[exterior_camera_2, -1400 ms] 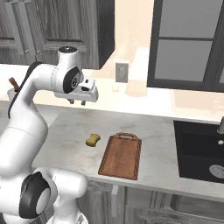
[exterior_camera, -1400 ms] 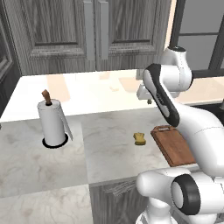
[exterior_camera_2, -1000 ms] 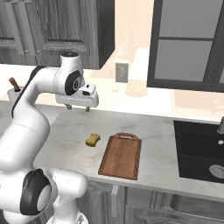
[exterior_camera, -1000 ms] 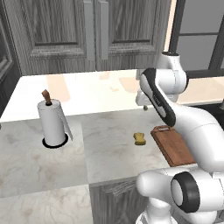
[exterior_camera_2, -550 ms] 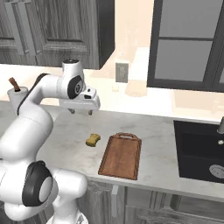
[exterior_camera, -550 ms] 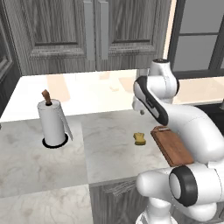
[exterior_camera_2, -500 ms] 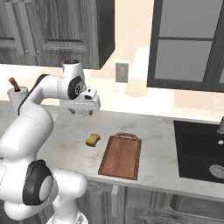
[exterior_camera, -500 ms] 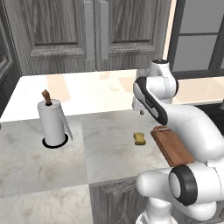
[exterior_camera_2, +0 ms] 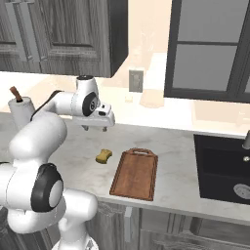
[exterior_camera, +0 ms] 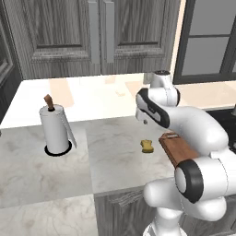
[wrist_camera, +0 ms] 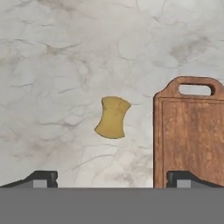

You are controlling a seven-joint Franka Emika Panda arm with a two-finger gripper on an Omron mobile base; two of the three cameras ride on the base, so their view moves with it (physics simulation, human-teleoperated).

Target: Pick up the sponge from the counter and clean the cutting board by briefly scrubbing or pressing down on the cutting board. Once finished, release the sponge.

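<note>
While sponge [wrist_camera: 113, 117] lies untouched on counter [wrist_camera: 65, 65] beside board [wrist_camera: 190, 135], gripper [wrist_camera: 111, 178] hovers above, jaws apart; grab, scrub, release all left.

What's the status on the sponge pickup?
Hand open, empty, above the counter. Mustard-yellow wavy-edged sponge lies free beside the reddish-brown wooden cutting board, not touching. Nothing in the way.
</note>
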